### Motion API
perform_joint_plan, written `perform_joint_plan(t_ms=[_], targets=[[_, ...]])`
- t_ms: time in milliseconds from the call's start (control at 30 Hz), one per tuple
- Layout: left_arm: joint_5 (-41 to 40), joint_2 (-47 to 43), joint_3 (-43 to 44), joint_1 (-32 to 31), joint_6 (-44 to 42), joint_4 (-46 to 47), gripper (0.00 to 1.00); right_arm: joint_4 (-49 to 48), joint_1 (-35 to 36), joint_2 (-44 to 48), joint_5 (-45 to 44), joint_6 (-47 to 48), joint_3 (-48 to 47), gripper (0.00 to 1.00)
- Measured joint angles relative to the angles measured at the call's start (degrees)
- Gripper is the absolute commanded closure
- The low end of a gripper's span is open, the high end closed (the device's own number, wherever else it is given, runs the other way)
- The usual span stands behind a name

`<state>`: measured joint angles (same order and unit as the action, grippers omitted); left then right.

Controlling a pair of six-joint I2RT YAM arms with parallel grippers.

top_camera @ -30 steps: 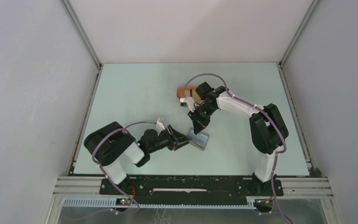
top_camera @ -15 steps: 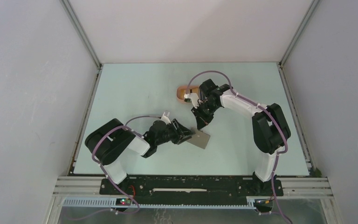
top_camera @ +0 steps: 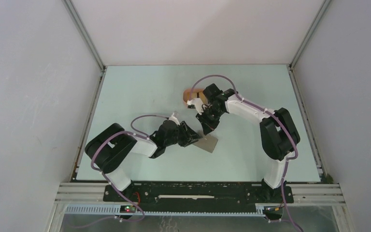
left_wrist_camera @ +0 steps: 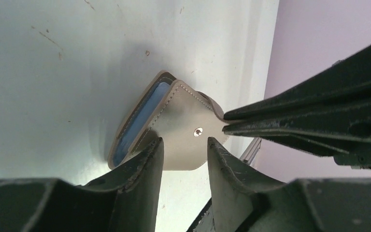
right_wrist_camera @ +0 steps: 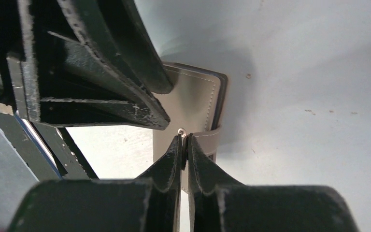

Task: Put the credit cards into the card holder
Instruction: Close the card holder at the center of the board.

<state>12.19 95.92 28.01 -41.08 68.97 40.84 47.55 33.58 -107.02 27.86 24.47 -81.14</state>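
Card holder [left_wrist_camera: 183,111] with blue card [left_wrist_camera: 140,116] inside, right tool [right_wrist_camera: 184,139] pinching its snap strap [right_wrist_camera: 208,137], left tool [left_wrist_camera: 184,141] half-open at its edge

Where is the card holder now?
Top view: the card holder lies near the table's centre, the left fingers at its left edge, the right fingers pinching its strap.

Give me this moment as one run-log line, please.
left gripper: open, at card holder flap | right gripper: shut on its strap | pale blue card: inside holder | holder: on table
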Motion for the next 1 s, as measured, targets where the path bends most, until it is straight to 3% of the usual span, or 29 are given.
perform_joint_plan(t_ms=[200, 367, 500, 733, 1000], targets=[[-0.1, -0.6, 0.0, 0.0, -1.6, -2.1, 0.69, 1.5, 2.6, -0.4, -1.8, 1.6, 0.0, 0.75], [-0.9, -0.6, 0.0, 0.0, -2.6, -3.3, 0.70, 2.8, 2.8, -3.1, -2.9, 1.8, -0.1, 0.62], [-1.0, -0.6, 0.5, 0.0, -3.1, -4.2, 0.70, 3.5, 2.8, -4.0, -3.4, 1.9, -0.1, 0.57], [-1.0, -0.6, 1.4, 0.0, -4.2, -5.5, 0.70, 3.8, 1.9, -4.0, -2.7, 1.9, -0.2, 0.56], [-1.0, -0.6, 1.8, 0.0, -4.9, -6.2, 0.71, 3.7, 1.7, -3.7, -2.4, 1.8, -0.2, 0.67]])
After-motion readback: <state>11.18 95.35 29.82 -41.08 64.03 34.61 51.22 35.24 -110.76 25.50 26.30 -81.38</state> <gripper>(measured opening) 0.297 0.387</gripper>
